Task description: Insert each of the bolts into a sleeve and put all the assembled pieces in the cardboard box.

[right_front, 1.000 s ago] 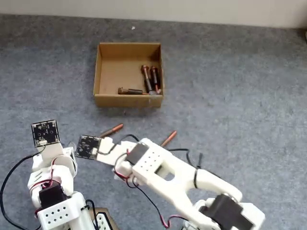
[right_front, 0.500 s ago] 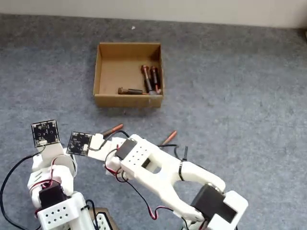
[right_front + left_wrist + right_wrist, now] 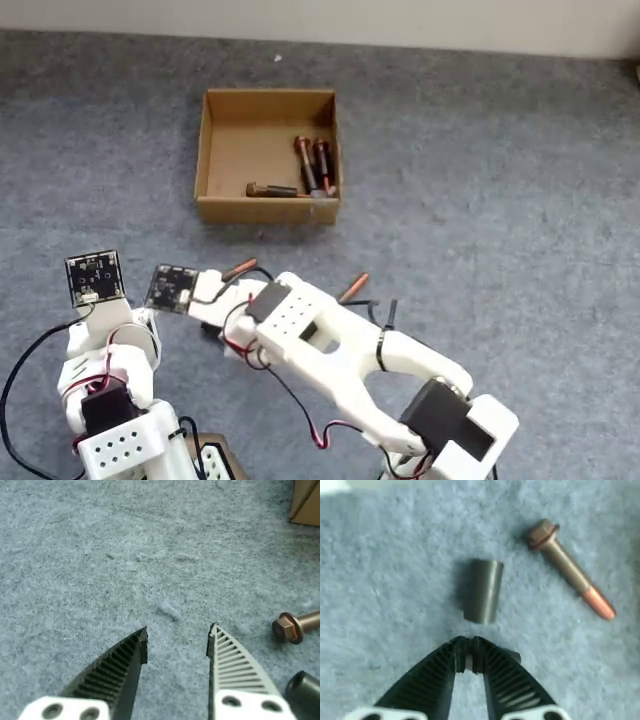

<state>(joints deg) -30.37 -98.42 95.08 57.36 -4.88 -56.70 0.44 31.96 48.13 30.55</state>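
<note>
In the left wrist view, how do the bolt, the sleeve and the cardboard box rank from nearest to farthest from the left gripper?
1-2. The sleeve and the bolt, both off the pale-finger side of the left gripper: too close to call.
3. The cardboard box, well ahead, beyond the bolt.

You're looking at a table [image 3: 520,150] covered in grey, felt-like carpet — evenly lit — with a pale strip [image 3: 420,18] running along its far edge
</note>
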